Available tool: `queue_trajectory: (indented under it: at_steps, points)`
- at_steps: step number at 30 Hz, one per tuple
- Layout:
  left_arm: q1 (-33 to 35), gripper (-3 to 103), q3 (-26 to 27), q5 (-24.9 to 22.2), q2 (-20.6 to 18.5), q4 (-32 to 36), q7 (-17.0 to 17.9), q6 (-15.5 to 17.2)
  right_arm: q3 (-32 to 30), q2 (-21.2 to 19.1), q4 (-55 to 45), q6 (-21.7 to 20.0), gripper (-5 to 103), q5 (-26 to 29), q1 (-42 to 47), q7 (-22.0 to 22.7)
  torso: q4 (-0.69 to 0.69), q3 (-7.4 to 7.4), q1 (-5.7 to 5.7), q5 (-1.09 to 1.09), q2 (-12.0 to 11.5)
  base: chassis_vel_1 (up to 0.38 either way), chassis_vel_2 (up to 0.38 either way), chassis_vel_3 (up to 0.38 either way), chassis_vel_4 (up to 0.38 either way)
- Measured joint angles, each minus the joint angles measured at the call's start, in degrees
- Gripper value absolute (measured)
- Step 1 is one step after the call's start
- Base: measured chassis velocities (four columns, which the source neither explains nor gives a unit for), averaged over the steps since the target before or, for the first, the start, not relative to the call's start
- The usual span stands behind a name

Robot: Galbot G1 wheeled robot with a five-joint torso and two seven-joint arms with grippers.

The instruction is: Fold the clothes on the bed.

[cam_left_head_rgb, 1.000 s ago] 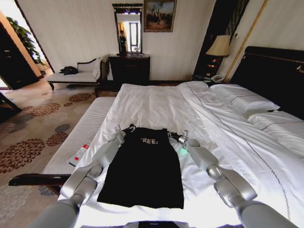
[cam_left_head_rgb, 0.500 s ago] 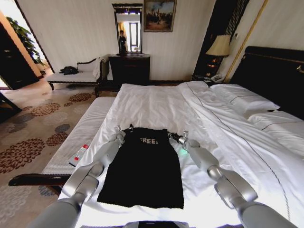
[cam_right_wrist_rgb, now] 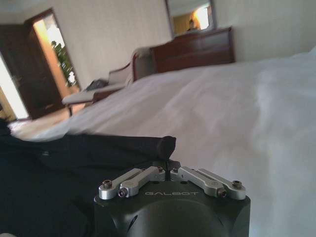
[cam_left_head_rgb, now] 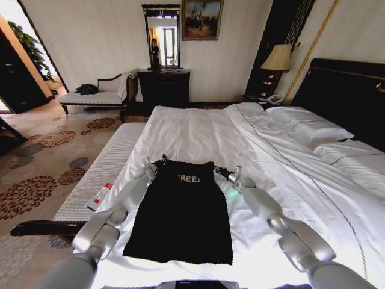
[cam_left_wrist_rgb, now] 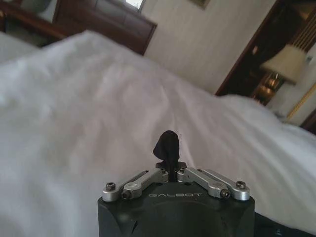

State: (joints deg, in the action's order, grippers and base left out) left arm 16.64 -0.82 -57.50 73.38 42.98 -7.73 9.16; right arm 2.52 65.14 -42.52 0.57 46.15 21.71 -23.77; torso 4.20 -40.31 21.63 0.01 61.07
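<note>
White bed (cam_left_head_rgb: 198,129) bears black T-shirt (cam_left_head_rgb: 183,211), both tools (cam_left_head_rgb: 161,162) (cam_left_head_rgb: 218,173) pinching its shoulders.

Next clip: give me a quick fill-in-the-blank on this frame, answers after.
1. The T-shirt lying on the bed is ____ in colour.
2. Its white lettering reads ____.
3. The left gripper and right gripper are at the shirt's ____ corners, the end toward the dresser.

Answers: black; FREE!; far

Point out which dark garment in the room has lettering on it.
The black T-shirt on the bed, printed "FREE!"; the dark bundle on the far bench is plain.
</note>
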Motion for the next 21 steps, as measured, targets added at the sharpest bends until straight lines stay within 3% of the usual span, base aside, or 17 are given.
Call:
queue_trajectory:
  at_steps: [11, 15, 21]
  points:
    - [-5.2, 3, -1.9, -5.0, -2.9, 3.9, 1.9, 0.8, 4.0, -1.0, -4.6, -0.2, 0, 3.5, -6.7, 8.1, 0.0, 0.0, 0.0, -0.02, 0.0, 0.0, 0.0, 0.0, 0.0]
    - [-7.7, 3, -2.5, -5.2, -2.1, 1.8, 1.8, 0.8, 5.4, -0.3, -4.5, -0.3, 0, 4.1, -8.7, 9.2, -0.01, 0.0, 0.0, -0.01, 0.0, 0.0, 0.0, 0.0, 0.0]
    - [-15.8, 3, -4.5, -5.4, 2.1, -7.8, 0.2, 0.6, 7.1, 1.0, -2.0, 0.3, 0, 4.5, -11.7, 10.2, 0.0, 0.0, 0.02, 0.0, 0.0, 0.0, 0.0, 0.0, 0.0]
